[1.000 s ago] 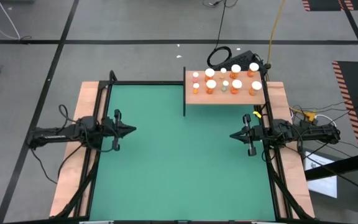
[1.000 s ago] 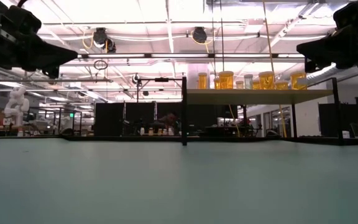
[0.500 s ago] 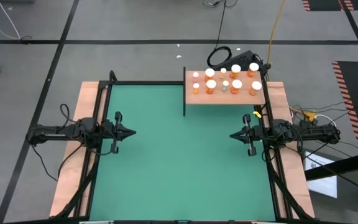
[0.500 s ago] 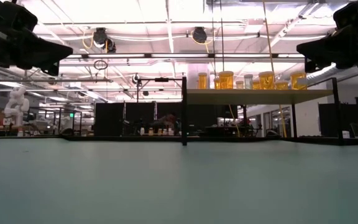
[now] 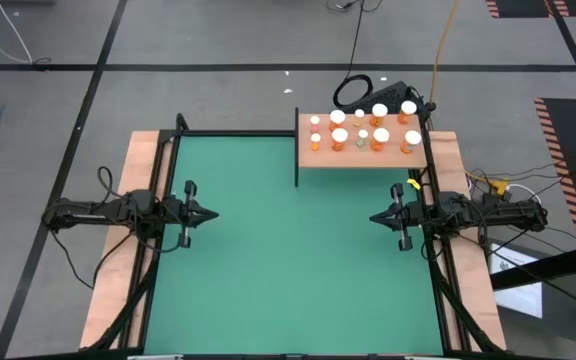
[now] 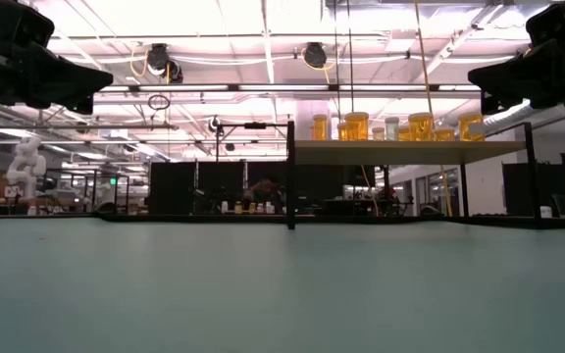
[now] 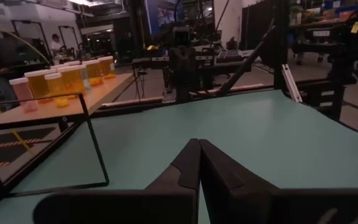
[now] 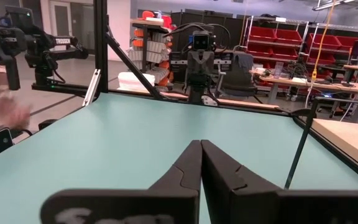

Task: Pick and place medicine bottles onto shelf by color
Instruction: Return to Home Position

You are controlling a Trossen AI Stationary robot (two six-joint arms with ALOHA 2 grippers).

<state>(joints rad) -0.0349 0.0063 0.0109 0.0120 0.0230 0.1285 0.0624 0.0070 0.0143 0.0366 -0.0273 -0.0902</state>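
Medicine bottles (image 5: pixel 339 134) on the shelf (image 5: pixel 318 158); left hand (image 5: pixel 215 212), right hand (image 5: pixel 372 217) closed.

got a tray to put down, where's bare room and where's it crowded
The green mat is bare between the left gripper and right gripper. Crowded: the shelf at the far right corner, full of medicine bottles; only its near strip is free.
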